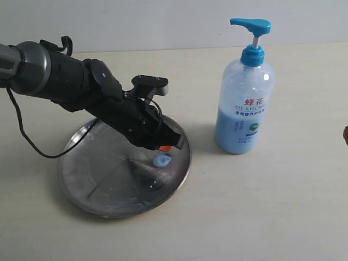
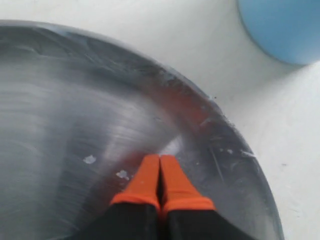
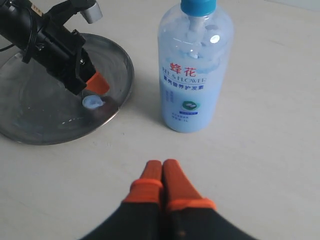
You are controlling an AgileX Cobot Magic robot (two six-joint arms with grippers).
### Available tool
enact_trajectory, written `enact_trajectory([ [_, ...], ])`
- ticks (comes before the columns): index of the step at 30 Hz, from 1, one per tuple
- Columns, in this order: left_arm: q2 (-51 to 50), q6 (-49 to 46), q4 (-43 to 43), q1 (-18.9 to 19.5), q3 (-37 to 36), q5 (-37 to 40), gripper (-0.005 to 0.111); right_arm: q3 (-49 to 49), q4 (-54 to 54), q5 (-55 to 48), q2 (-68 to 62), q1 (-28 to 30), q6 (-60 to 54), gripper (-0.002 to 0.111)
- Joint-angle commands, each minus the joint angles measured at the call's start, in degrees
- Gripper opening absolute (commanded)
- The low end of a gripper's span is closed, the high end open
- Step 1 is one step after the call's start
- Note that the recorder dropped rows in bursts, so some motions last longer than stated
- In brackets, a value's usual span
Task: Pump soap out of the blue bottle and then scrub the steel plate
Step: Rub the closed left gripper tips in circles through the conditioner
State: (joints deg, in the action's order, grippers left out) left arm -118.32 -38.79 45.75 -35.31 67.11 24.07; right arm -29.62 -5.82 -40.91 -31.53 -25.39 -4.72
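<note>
The steel plate (image 1: 98, 185) lies on the table at the left, also seen as plate (image 2: 60, 110) and plate (image 3: 35, 110). A light blue blob of soap (image 1: 161, 161) sits near its right rim, soap (image 3: 92, 103). My left gripper (image 1: 167, 147) is shut, its orange tips low over the plate just behind the blob; left gripper (image 2: 160, 159) has nothing between its fingers. The blue bottle (image 1: 243, 103) stands upright to the right of the plate, bottle (image 3: 195, 75). My right gripper (image 3: 162, 164) is shut and empty, above bare table in front of the bottle.
The bottle's base (image 2: 282, 27) shows just beyond the plate's rim in the left wrist view. Small whitish flecks (image 2: 89, 159) dot the plate. A black cable (image 1: 27, 136) hangs from the left arm. A red edge (image 1: 346, 135) shows at the far right.
</note>
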Motion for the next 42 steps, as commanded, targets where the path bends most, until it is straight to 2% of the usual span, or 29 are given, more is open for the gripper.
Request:
enact_trajectory([
  [1, -0.98, 0.20, -1.93, 0.50, 0.34, 2.50, 0.000, 0.25, -0.18, 0.80, 0.16, 0.05, -0.22, 0.000],
  [11, -1.34, 0.20, -3.25, 1.08, 0.34, 4.36, 0.000, 0.25, -0.18, 0.80, 0.16, 0.05, -0.22, 0.000],
  [20, -1.34, 0.20, -4.13, 1.08, 0.34, 11.19, 0.000, 0.25, -0.18, 1.03, 0.16, 0.05, -0.22, 0.000],
  [26, -1.34, 0.20, -1.43, 1.08, 0.34, 14.01, 0.000, 0.25, -0.18, 1.13, 0.16, 0.05, -0.22, 0.000],
  [31, -1.34, -0.27, 3.06, 1.08, 0.34, 12.69, 0.000, 0.25, -0.18, 1.13, 0.16, 0.05, -0.22, 0.000],
  [42, -2.11, -0.27, 3.05, 1.08, 0.34, 3.97, 0.000, 0.25, -0.18, 1.13, 0.16, 0.05, -0.22, 0.000],
])
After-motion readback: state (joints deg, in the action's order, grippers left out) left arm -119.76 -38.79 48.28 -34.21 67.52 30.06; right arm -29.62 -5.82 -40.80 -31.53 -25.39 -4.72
